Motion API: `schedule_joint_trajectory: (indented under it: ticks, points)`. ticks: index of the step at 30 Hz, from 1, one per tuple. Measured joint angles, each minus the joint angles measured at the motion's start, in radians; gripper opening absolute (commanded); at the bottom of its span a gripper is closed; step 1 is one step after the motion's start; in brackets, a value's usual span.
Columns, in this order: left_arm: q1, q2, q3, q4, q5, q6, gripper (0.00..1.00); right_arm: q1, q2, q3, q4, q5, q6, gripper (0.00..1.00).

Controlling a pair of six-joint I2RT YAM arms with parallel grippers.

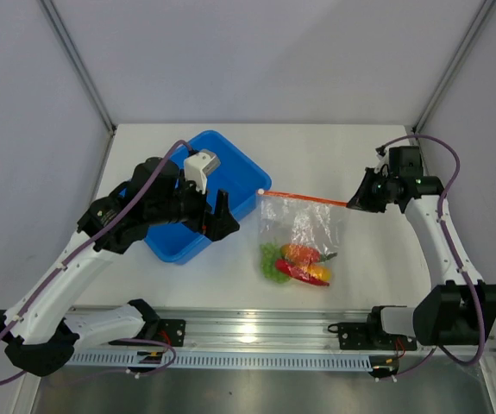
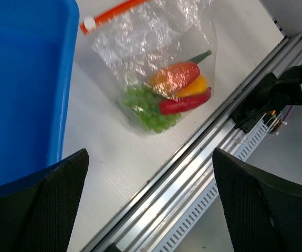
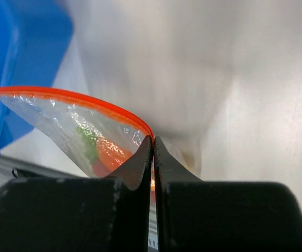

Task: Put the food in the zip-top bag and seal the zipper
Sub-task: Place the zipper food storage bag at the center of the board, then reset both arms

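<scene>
Sealing stage, by the look of it: food (image 1: 299,263) all inside the zip-top bag (image 1: 304,226), bunched at its near end; bag's zipper edge lifted off the surface (image 1: 351,155), just right of the blue tray (image 1: 230,164); right gripper (image 3: 152,144) pinched shut on the zipper (image 1: 308,197) at its right end; left gripper (image 1: 217,216) spread apart, empty, over the tray's near-right rim; next, likely, opening the right gripper to let go of the bag; how far closed already, impossible to tell.
</scene>
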Motion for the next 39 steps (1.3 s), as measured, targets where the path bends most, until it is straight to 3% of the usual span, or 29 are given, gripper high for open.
schedule_joint_trajectory:
  ticks: [10,21,27,29,31,32,33,39]
  points:
    - [0.000,-0.103,-0.136,0.039,0.019,-0.107,1.00,-0.184,0.230,0.097,-0.003,0.121,0.066,0.00]
    - [0.000,-0.138,-0.188,0.062,0.036,-0.129,0.99,-0.263,0.539,0.233,0.090,0.166,0.111,0.01]
    - [0.000,-0.144,-0.248,0.118,0.048,-0.158,1.00,-0.270,0.599,0.251,0.135,0.207,0.109,0.22]
    - [0.002,-0.142,-0.259,0.137,0.052,-0.165,0.99,-0.262,0.597,0.251,0.148,0.220,0.106,0.45]
    - [0.010,-0.135,-0.261,0.153,0.055,-0.169,0.99,-0.251,0.597,0.251,0.156,0.229,0.095,0.61]
    - [0.019,-0.129,-0.261,0.164,0.059,-0.172,0.99,-0.242,0.597,0.254,0.154,0.233,0.087,0.86]
    - [0.029,-0.121,-0.261,0.175,0.062,-0.174,0.99,-0.232,0.594,0.257,0.151,0.240,0.090,0.96]
    - [0.142,-0.064,-0.276,0.253,0.099,-0.202,1.00,-0.076,0.478,0.283,0.076,0.357,0.079,0.99]
